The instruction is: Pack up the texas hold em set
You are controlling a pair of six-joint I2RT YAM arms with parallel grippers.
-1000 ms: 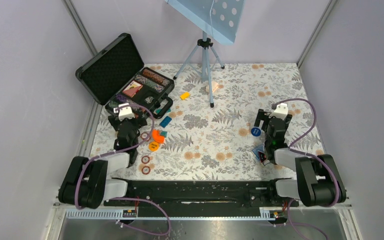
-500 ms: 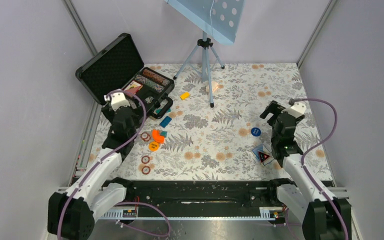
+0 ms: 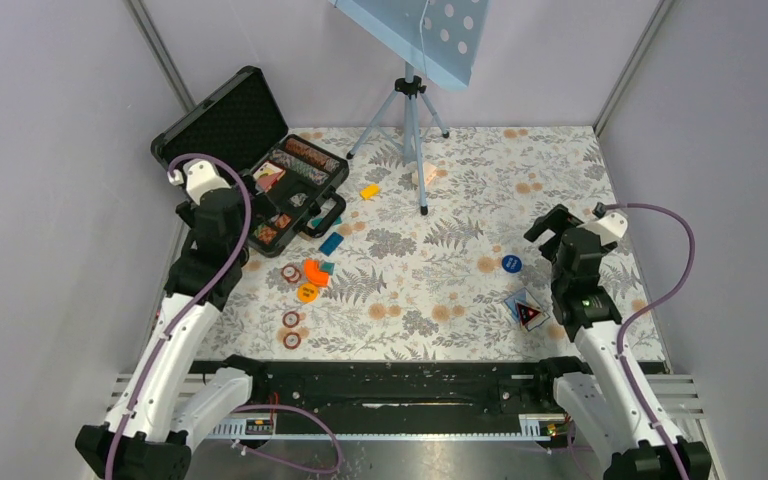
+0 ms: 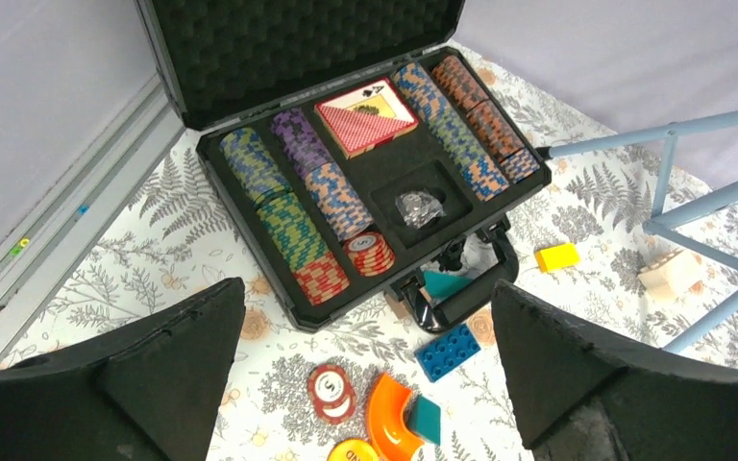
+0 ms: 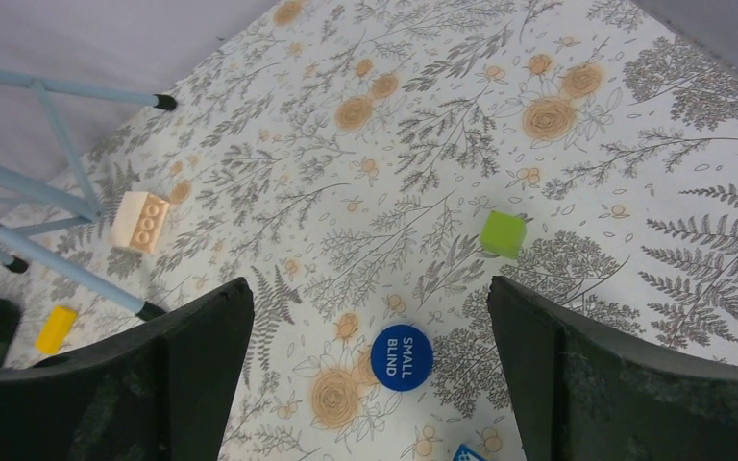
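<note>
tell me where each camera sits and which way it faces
Top external: above and behind the bases, looking down on the table; both arms show, left gripper and right gripper.
Left wrist: rides the left arm, facing the open briefcase; left fingers at the bottom corners.
Right wrist: rides the right arm, facing the blue button; right fingers likewise.
Shared: top and left wrist see the briefcase; top and right wrist the button.

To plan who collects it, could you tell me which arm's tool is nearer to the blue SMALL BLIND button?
Right. The right tool hangs open close by the blue SMALL BLIND button; the left tool is far across the table, facing the open briefcase.
</note>
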